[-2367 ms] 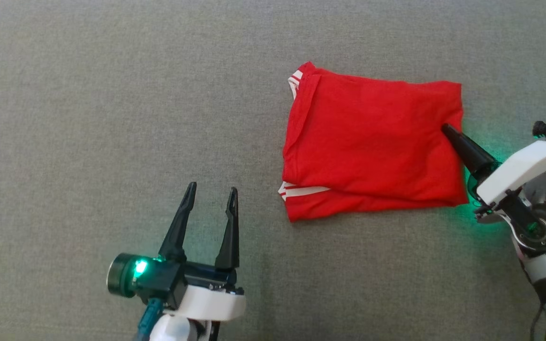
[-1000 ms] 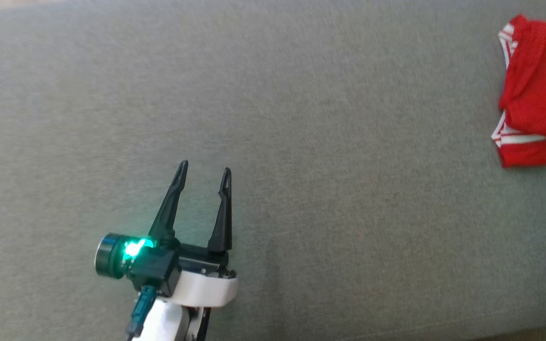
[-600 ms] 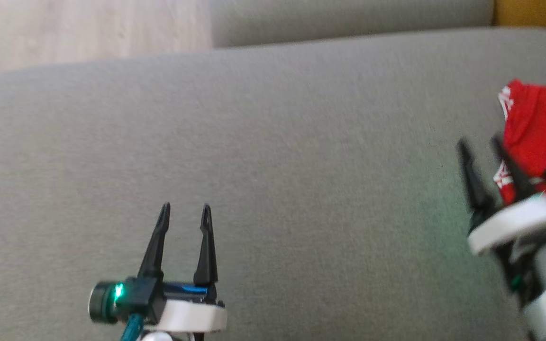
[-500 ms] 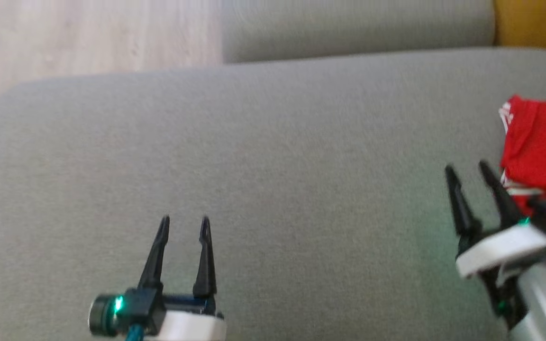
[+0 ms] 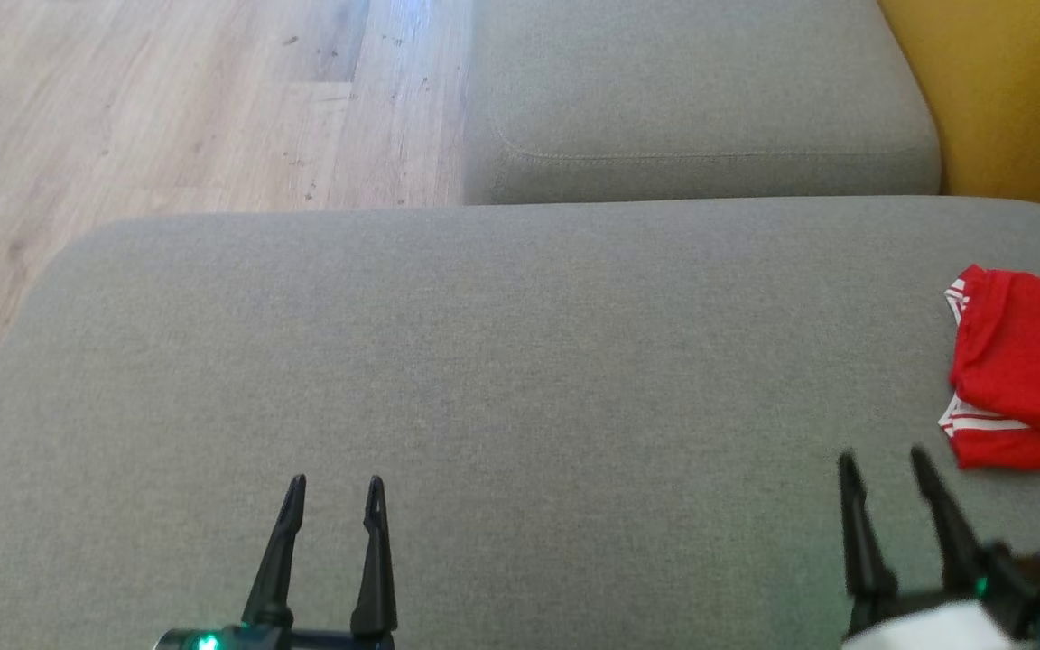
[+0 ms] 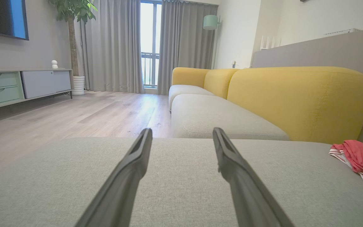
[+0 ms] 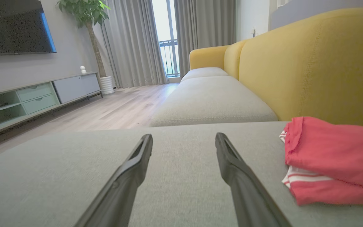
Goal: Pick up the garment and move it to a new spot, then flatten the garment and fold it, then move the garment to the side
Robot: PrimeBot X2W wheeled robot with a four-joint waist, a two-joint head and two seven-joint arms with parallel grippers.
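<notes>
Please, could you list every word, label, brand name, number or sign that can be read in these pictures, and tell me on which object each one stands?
There is no readable text.
The folded red garment with white stripes carries stripes but no lettering or logo on the side that shows.
The dark wall-mounted television screen displays no words or brand mark that can be made out.
The grey fabric sofa cushion bears no tag or label.
</notes>
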